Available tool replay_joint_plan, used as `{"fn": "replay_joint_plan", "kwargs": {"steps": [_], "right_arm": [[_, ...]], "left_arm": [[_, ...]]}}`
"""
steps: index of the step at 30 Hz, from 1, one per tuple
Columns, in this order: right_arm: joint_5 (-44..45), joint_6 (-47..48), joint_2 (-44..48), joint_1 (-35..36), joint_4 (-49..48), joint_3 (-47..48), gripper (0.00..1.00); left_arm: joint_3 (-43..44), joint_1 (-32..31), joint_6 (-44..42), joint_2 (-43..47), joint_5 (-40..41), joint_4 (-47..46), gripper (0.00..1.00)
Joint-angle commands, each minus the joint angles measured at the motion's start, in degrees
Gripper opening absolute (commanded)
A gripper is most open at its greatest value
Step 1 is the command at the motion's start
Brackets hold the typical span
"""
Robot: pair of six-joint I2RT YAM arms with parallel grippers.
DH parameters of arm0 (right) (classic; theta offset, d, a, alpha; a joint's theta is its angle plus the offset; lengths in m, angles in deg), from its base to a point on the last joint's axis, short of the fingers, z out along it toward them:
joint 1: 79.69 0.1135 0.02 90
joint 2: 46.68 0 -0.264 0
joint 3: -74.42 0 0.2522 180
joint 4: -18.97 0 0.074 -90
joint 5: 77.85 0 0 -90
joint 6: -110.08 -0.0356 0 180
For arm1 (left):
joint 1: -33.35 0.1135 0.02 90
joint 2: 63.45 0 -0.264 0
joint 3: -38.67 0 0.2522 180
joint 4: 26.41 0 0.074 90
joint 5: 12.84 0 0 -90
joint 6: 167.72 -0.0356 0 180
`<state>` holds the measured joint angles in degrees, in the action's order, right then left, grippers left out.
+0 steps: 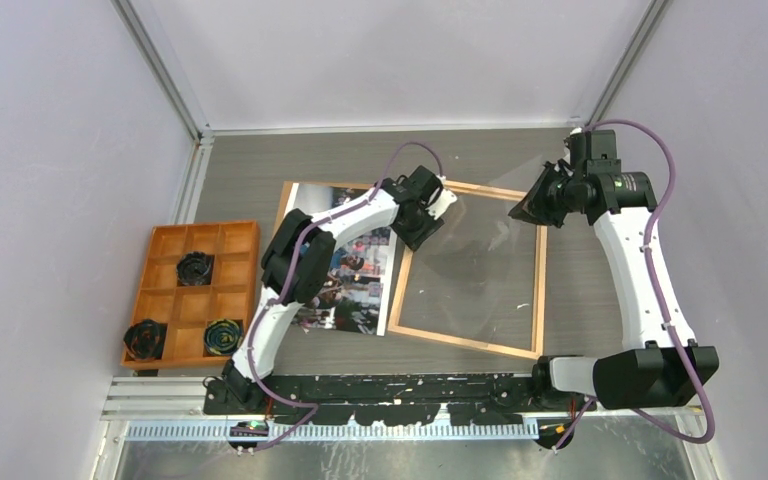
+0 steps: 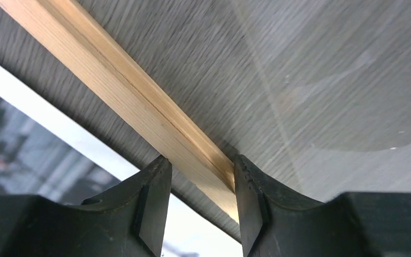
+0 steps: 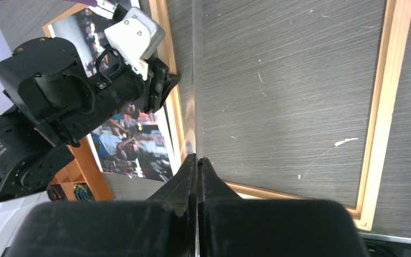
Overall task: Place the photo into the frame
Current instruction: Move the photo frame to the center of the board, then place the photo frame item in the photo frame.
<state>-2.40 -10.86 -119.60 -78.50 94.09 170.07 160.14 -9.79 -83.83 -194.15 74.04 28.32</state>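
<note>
The left jaws stand apart astride one light wood strip of the frame, one fingertip at each edge of it. Whether they pinch the strip or only flank it cannot be told. The frame lies flat and slightly skewed on the grey worktop, its opening showing bare worktop grain. The rest of the frame stretches away from the left jaws toward the right arm.

On the other side of the gripped strip, just outside the frame, lies the photo. It is picture side up, its white margin running alongside the strip with a narrow band of worktop between them. The left arm crosses over part of it.

The right jaws are pressed together on the edge of a clear sheet. The sheet reaches out from them over the frame's opening and toward the left jaws.
</note>
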Motion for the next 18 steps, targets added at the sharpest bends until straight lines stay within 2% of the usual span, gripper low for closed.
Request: {"fn": "replay_joint_plan", "kwargs": {"steps": [1,6,9,13,18], "right_arm": [[-3.20,-1.10,-0.19,0.39,-3.76,0.36,0.01],[-4.14,-0.12,0.08,0.39,-5.00,0.33,0.01],[-5.37,0.27,-0.25,0.39,-5.55,0.86,0.01],[-7.49,0.77,-0.96,0.32,-5.88,2.26,0.01],[-13.37,-1.64,-1.92,0.38,-9.63,4.10,0.01]], "left_arm": [[-3.50,1.04,-6.27,-0.56,9.11,0.37,0.47],[-1.42,1.31,-6.12,-0.04,9.77,0.75,0.53],[1.89,2.00,-5.58,0.10,8.55,3.16,0.70],[6.06,4.96,-3.15,3.39,2.58,7.72,0.88],[12.94,12.06,0.57,8.85,-6.06,13.05,0.93]]}}
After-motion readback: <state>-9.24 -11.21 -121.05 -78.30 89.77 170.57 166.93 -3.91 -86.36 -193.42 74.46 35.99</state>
